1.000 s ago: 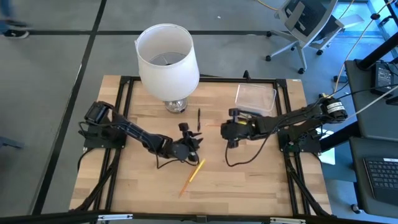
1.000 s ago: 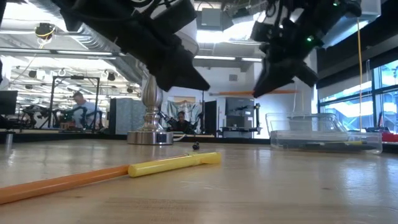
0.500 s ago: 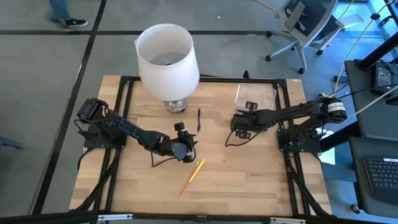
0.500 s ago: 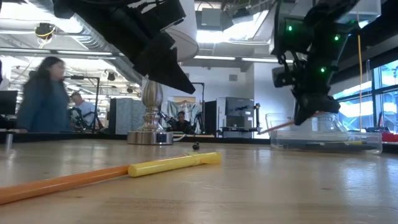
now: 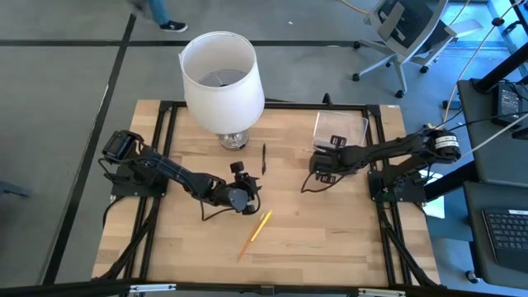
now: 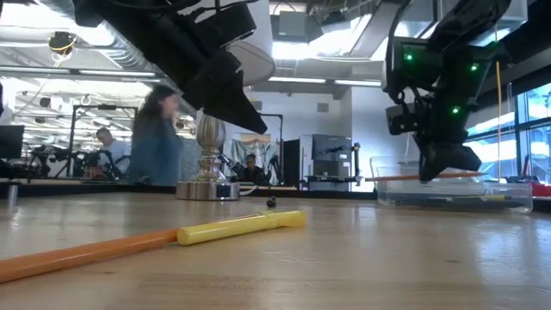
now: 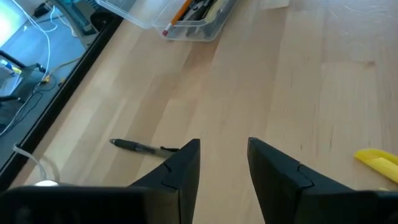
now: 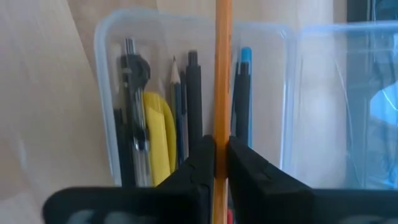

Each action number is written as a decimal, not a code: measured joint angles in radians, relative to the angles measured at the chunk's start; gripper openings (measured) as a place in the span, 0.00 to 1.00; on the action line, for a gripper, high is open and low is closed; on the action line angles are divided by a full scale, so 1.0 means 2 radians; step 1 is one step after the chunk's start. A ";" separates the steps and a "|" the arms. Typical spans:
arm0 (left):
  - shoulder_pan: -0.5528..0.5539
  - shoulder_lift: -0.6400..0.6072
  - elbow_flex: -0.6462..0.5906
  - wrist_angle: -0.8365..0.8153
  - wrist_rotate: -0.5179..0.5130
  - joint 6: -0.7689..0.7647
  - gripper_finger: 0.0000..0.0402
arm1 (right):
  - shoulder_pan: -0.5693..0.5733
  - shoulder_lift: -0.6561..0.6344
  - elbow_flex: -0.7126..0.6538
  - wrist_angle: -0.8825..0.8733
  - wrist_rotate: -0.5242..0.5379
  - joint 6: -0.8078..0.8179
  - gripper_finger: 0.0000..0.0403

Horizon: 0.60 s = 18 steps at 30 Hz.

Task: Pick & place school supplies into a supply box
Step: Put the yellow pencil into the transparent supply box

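My right gripper (image 5: 321, 165) hangs over the near end of the clear supply box (image 5: 338, 129), shut on an orange pencil (image 6: 405, 177). The right wrist view shows the box (image 8: 102, 93) lying on the table, with black and blue pens and a yellow one inside. My left gripper (image 5: 244, 199) hovers open above mid-table. A black pen (image 5: 263, 158) lies flat toward the far side of it, also visible as the black pen (image 7: 140, 147) in the left wrist view. Another orange pencil and a yellow pen (image 5: 256, 229) lie flat toward the near side. My right gripper pinches the orange pencil's shaft (image 8: 221, 121) between its two fingers, which come from above and point down across it. The pencil is lifted clear and level (image 6: 469, 175) over the box, parallel to the pens inside.
A tall lamp with a white shade (image 5: 221, 76) and a metal base (image 5: 233, 140) stands at the far middle of the table. A black frame edges the table (image 5: 165, 247). People (image 6: 155, 142) move in the room beyond.
My right gripper has carried the orange pencil from mid-table toward the far right and over the box. The pencil has stayed about level. My left gripper has drawn back slightly toward the table's left, staying open.
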 joint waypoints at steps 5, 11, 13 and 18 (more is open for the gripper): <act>0.000 0.000 0.000 0.000 0.000 0.000 0.32 | 0.000 -0.020 -0.001 -0.019 -0.002 0.001 0.09; 0.000 0.000 0.000 -0.001 0.000 0.000 0.32 | 0.000 -0.069 -0.002 -0.038 -0.012 0.013 0.08; 0.000 0.000 0.000 -0.003 0.000 0.000 0.32 | 0.000 -0.081 -0.006 -0.033 -0.029 0.010 0.08; 0.000 0.000 0.000 -0.008 0.000 -0.001 0.32 | 0.000 -0.087 -0.006 -0.031 -0.034 0.008 0.10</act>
